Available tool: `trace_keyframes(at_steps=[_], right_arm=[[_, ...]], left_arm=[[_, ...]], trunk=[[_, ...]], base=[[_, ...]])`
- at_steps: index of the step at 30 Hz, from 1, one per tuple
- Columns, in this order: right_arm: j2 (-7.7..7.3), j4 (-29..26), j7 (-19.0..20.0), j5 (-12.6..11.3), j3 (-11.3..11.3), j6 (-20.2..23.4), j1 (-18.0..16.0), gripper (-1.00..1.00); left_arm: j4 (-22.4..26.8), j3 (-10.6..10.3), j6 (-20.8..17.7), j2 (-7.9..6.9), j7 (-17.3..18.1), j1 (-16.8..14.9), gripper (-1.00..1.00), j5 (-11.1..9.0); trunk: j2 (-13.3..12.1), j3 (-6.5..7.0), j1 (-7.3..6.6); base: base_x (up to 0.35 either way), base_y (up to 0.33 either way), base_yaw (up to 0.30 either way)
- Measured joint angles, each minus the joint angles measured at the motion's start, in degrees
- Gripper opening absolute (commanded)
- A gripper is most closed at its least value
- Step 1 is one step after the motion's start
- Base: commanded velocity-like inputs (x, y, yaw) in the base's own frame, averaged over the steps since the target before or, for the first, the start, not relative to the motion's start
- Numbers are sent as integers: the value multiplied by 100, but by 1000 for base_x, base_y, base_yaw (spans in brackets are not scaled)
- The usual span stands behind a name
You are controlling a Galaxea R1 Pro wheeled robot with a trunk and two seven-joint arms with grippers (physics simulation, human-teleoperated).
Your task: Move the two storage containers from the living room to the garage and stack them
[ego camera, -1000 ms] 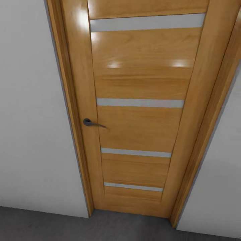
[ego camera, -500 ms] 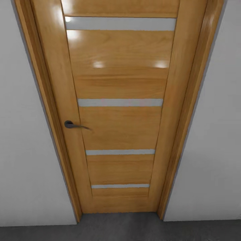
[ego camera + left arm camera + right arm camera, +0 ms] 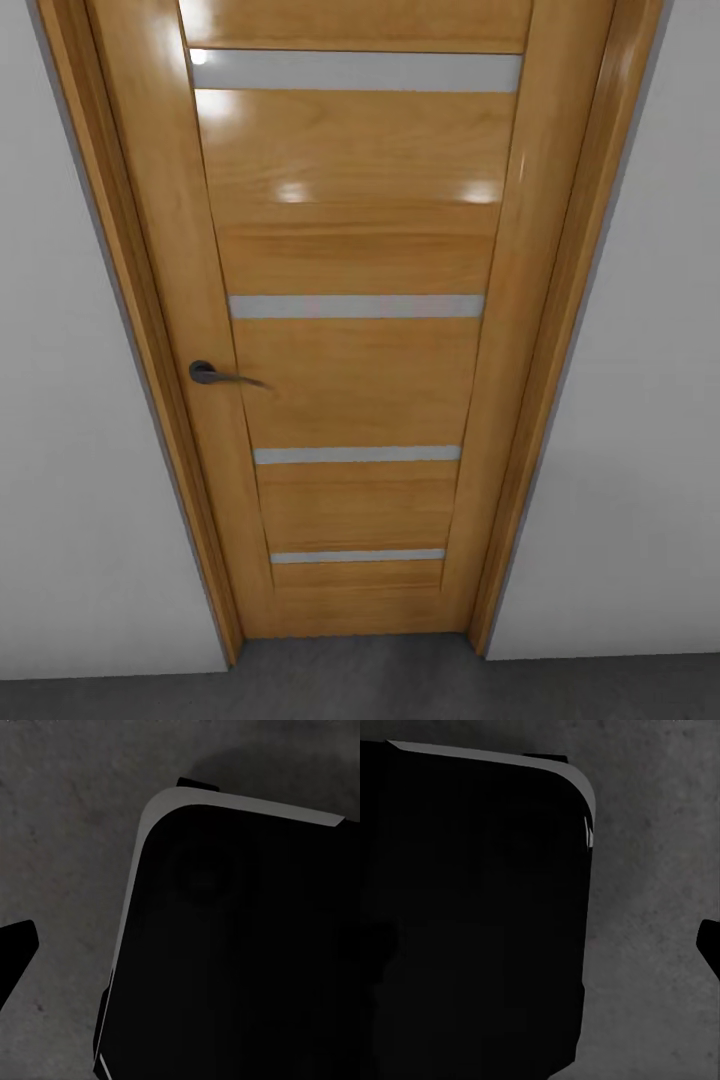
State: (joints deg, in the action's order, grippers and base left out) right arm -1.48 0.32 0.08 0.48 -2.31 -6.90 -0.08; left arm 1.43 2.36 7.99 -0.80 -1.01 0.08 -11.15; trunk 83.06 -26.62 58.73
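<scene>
While head cam faces shut wooden door [image 3: 355,340], lever handle [image 3: 215,375] on its left, grey floor [image 3: 350,685] below; finger spread of both grippers: can't tell.

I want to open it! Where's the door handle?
In the head view, the dark handle sits on the wooden door's left side, about halfway up.

The camera swings since a second ago: the door [image 3: 355,330] now sits centred and square-on, its handle [image 3: 205,372] further left in view.
</scene>
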Motion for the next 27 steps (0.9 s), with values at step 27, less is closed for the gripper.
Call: trace_keyframes(at_steps=[27], right_arm=[[3, 0, 0, -7, -4, 27, 0, 100]], left_arm=[[-2, 7, 0, -2, -3, 0, 100, -9]], trunk=[[0, 0, 0]], base=[[18, 28, 0]])
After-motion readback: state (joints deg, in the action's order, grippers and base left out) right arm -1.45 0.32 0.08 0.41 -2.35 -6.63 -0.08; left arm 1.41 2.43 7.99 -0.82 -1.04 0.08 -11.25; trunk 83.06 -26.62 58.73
